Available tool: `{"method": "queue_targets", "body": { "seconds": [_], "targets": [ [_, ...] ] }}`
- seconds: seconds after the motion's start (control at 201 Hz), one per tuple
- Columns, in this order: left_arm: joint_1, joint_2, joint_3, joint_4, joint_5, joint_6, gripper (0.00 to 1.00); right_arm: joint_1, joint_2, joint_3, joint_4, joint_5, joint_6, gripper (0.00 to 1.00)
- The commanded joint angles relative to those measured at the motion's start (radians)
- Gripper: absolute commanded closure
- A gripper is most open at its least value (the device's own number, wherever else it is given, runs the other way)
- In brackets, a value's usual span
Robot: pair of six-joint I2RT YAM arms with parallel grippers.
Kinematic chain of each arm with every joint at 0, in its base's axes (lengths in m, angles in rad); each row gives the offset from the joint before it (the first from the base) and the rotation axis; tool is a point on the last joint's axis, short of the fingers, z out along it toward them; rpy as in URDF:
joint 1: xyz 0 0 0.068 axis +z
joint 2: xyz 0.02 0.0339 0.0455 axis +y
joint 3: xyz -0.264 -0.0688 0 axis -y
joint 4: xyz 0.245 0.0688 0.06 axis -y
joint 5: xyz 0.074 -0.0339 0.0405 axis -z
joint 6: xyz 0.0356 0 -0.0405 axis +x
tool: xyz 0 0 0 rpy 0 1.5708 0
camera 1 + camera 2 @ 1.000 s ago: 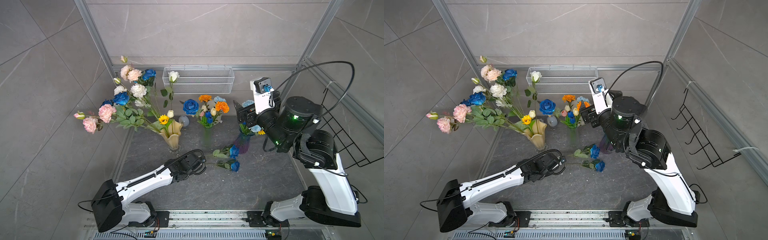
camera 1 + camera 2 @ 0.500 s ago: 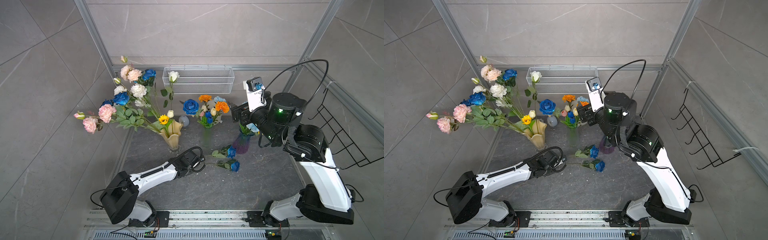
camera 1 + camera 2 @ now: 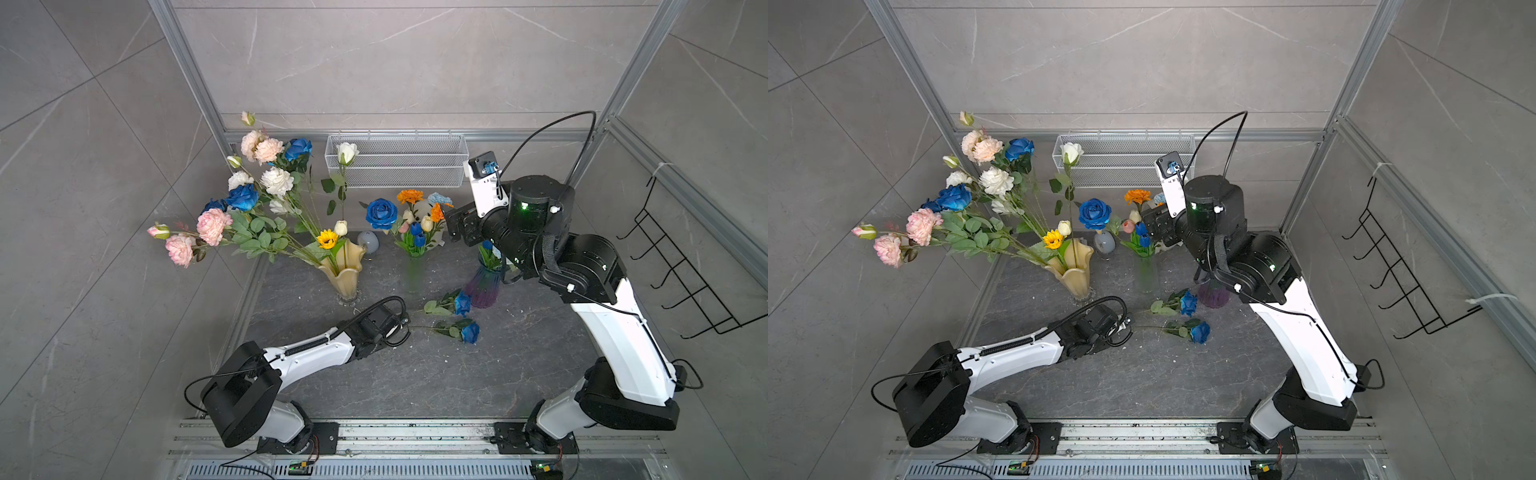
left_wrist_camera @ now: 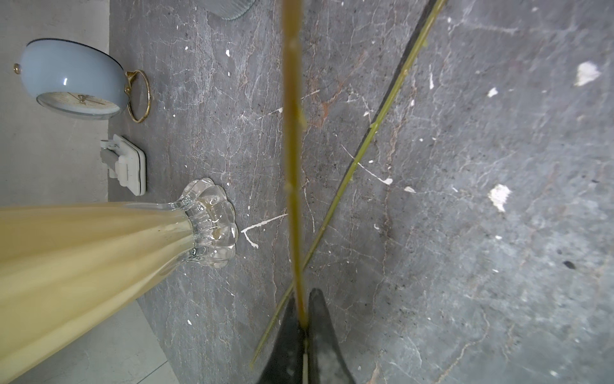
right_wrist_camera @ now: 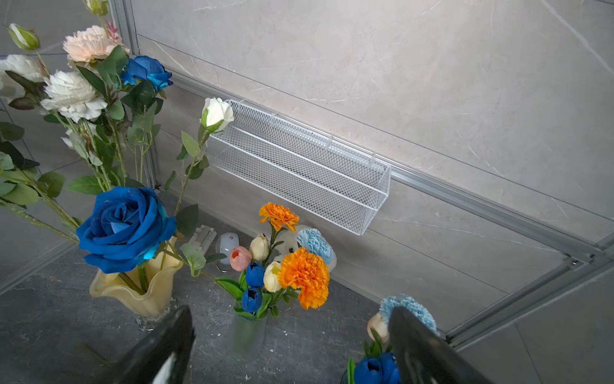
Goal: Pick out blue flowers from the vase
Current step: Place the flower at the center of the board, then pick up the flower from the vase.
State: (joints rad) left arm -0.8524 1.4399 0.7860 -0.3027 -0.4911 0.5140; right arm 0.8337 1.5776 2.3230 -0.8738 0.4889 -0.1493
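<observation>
Dark marble tabletop (image 3: 415, 374): left gripper (image 4: 304, 296) clenched on stem (image 4: 292, 133) of blue rose (image 3: 470, 332); right gripper (image 5: 289, 311) spread wide, near blue tulips (image 5: 377, 370).

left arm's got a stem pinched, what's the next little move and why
Probably open the jaws of the left gripper and let go. In the left wrist view they are shut on a green stem, and in a top view that stem seems to lead to a blue rose already lying on the table beside another blue rose.
</observation>
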Motion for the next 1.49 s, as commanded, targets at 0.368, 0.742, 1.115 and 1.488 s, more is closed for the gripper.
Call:
{"method": "queue_targets", "body": {
  "seconds": [0.368, 0.742, 1.115, 1.488],
  "targets": [
    [-0.008, 0.089, 0.025, 0.144, -0.017, 0.165, 1.00, -0.016, 0.017, 0.014, 0.014, -0.061, 0.034, 0.07],
    [-0.014, 0.149, 0.089, 0.117, -0.043, 0.110, 0.45, -0.033, 0.040, 0.050, -0.019, -0.064, 0.027, 0.06],
    [-0.016, -0.067, 0.122, -0.047, -0.070, -0.060, 0.32, -0.033, 0.226, 0.395, -0.190, -0.095, 0.005, 0.00],
    [-0.007, -0.580, 0.158, -0.252, -0.198, -0.397, 0.16, 0.251, 0.335, 0.390, 0.083, -0.131, -0.193, 0.00]
  ]
}}
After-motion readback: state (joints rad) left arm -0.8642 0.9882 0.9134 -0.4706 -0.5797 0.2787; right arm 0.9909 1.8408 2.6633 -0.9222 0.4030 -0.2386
